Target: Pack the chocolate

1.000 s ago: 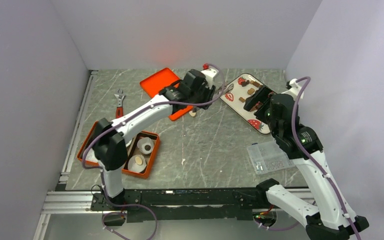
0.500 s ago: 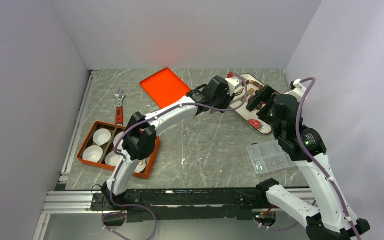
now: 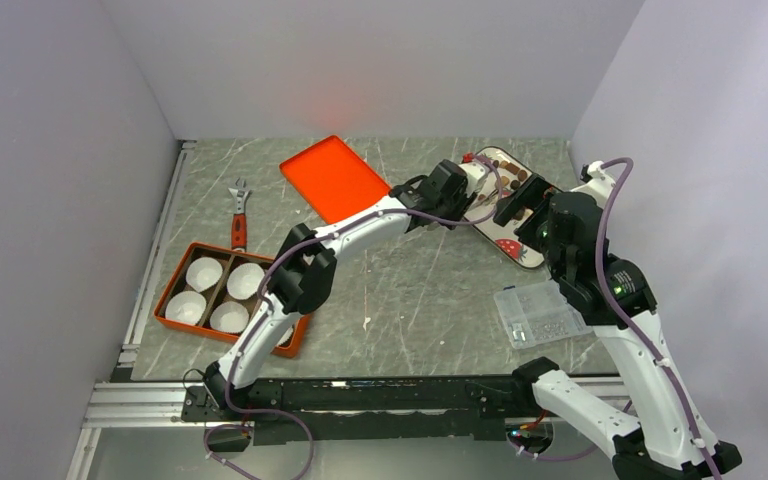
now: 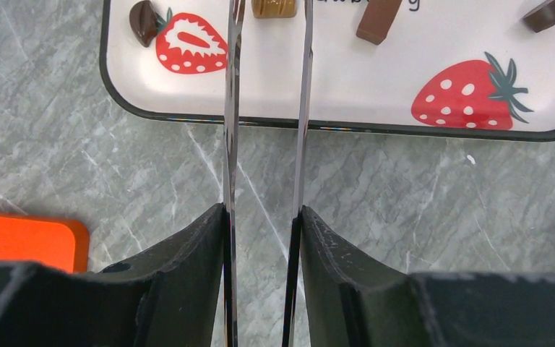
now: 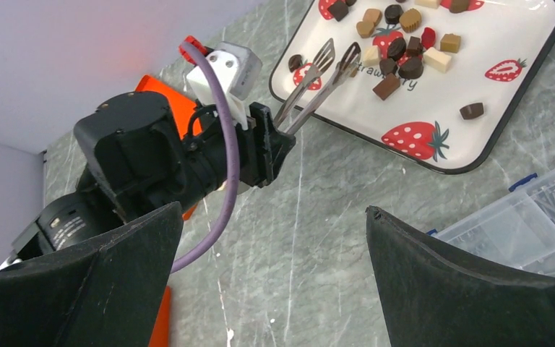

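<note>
Remote check, both arms in view.

1. Left gripper (image 4: 262, 213): pressed onto a pair of metal tongs (image 4: 302, 108), one finger on each blade. The arm is stretched toward 1 o'clock on the surface (image 3: 410, 290).
2. Tongs: in the right wrist view the two tips stand apart over the near-left part of the white strawberry tray (image 5: 527, 29). In the left wrist view a tan piece lies between the blades at the top edge of the frame. I cannot tell whether the tips touch it.
3. The chocolate (image 5: 397, 47): on the tray, at 1 o'clock. Brown, dark brown and tan pieces are bunched at the tray's far end. One dark piece lies alone near a strawberry print at the near end.
4. Right gripper (image 5: 273, 211): fingers spread wide, nothing between them, hovering high above the tray and looking down on it.
5. Orange box (image 3: 185, 258): at 8 o'clock, holding white paper cups (image 3: 205, 272). The left arm crosses over its near-right corner.
6. Orange lid (image 3: 330, 177): flat at 11 o'clock.
7. Wrench (image 3: 239, 210): at 10 o'clock, beyond the box.
8. Clear plastic case (image 3: 538, 312): at 4 o'clock, near the tray's near end.
</note>
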`<state>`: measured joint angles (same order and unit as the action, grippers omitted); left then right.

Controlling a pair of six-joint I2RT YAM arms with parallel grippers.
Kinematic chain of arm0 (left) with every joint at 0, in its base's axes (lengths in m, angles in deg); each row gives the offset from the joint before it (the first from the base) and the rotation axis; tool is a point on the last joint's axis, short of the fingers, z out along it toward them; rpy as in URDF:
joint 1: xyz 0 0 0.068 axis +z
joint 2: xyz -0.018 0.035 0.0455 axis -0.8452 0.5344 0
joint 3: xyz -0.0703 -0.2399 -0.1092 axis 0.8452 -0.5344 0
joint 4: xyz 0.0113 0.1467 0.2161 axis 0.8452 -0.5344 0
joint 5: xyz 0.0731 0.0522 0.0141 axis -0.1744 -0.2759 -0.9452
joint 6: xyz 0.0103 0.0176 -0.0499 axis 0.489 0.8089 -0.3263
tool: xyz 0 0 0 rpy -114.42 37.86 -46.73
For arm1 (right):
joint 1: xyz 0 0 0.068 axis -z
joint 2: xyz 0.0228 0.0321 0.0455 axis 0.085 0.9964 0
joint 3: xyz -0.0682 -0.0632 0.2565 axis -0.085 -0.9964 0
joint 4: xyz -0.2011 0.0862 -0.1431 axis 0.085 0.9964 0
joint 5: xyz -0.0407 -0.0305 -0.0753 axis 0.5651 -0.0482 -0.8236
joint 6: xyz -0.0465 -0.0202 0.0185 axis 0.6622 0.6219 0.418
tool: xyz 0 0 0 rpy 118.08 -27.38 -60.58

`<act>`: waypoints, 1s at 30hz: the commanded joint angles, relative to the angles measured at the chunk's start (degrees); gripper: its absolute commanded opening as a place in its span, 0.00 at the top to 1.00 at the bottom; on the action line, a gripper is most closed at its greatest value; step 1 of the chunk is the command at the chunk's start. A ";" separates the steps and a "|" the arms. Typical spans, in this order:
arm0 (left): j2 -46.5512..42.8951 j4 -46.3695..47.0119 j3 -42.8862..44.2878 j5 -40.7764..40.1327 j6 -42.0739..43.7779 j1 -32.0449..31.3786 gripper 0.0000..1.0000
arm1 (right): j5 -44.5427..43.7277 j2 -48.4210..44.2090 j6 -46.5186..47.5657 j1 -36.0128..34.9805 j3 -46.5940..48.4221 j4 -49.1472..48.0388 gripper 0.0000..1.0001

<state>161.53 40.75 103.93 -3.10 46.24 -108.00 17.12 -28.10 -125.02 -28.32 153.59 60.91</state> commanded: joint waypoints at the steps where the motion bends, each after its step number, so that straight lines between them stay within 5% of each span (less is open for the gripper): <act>1: 1.33 1.20 3.93 -0.43 -0.17 -0.29 0.55 | 0.48 -0.96 1.09 -0.11 0.72 -0.30 0.00; 17: 3.69 0.36 4.81 -2.26 -1.17 -0.48 0.57 | 2.32 -0.92 1.27 -0.11 -0.53 -0.26 0.00; 30: -3.13 0.49 0.65 -1.51 0.63 -0.41 0.64 | 2.52 -1.09 1.21 -0.11 -0.73 -0.39 0.00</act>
<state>165.49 39.72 104.76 -4.80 45.94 -108.04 19.16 -28.41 -124.61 -28.32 153.33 60.96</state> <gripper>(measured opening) 0.385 0.994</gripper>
